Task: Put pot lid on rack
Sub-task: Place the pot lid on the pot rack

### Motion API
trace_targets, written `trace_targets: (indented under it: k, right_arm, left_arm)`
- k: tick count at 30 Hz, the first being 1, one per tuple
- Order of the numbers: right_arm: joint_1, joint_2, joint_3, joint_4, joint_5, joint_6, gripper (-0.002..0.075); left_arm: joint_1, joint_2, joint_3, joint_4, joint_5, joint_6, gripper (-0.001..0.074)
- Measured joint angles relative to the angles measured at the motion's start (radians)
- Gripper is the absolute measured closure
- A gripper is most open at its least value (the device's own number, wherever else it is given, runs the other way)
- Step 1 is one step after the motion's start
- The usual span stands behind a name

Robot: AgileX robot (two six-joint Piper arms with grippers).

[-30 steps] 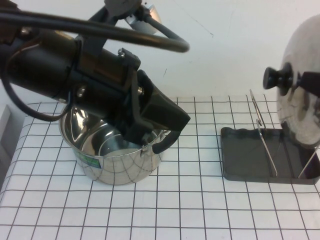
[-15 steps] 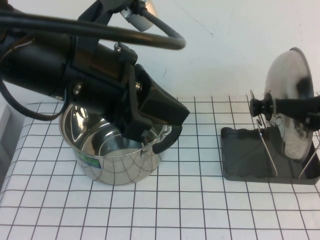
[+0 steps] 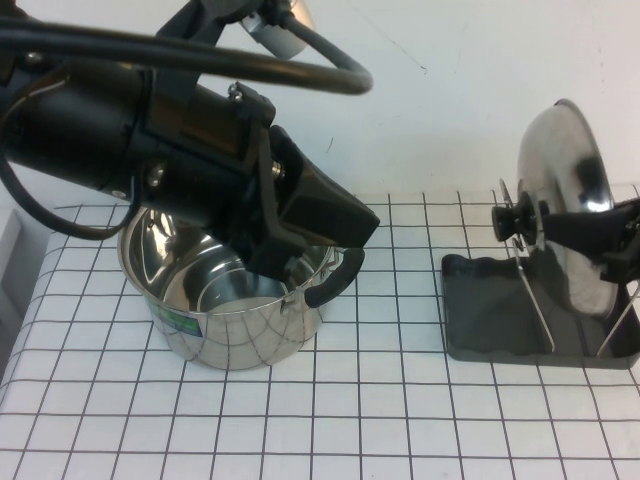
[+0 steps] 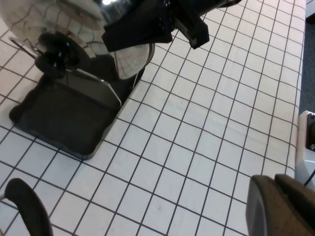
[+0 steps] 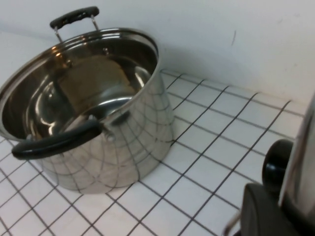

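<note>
From above, my right gripper has lowered the pot lid it grips, upright, into the rack beneath.

Left wrist: my left gripper hovers shut above the desk.

Right wrist: the pot stands well apart.

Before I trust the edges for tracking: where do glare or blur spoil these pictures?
High view: the left gripper looms near and soft over the pot; the lid, held on edge by the right gripper over the rack, mirrors the room. Right wrist view: the pot reflects the grid.
</note>
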Motion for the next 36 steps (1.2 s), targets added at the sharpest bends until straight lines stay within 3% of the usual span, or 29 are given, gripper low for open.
trace_targets:
  k: [5, 13, 18, 29, 32, 36]
  right_arm:
    - [0.0, 0.043, -0.004, 0.0, 0.028, 0.019, 0.0582]
    - [0.0, 0.045, -0.004, 0.002, 0.037, 0.039, 0.0195]
    - [-0.031, 0.028, -0.004, 0.002, 0.039, 0.043, 0.0138]
    - [-0.201, -0.142, -0.004, 0.002, 0.171, 0.093, 0.0151]
    - [-0.233, -0.213, -0.004, -0.021, 0.244, 0.169, 0.0267]
    - [-0.226, -0.307, -0.004, -0.092, 0.313, 0.231, 0.0566]
  left_arm:
    - [0.0, 0.0, 0.0, 0.0, 0.0, -0.006, 0.0737]
    - [0.0, 0.0, 0.0, 0.002, -0.01, -0.012, 0.0737]
    - [0.0, 0.0, 0.0, 0.04, -0.012, -0.052, 0.0737]
    - [0.0, -0.008, 0.033, 0.14, 0.004, -0.121, 0.0737]
    - [0.0, -0.037, 0.071, 0.226, -0.053, -0.198, 0.0737]
    - [0.0, -0.106, 0.135, 0.372, -0.114, -0.325, 0.0737]
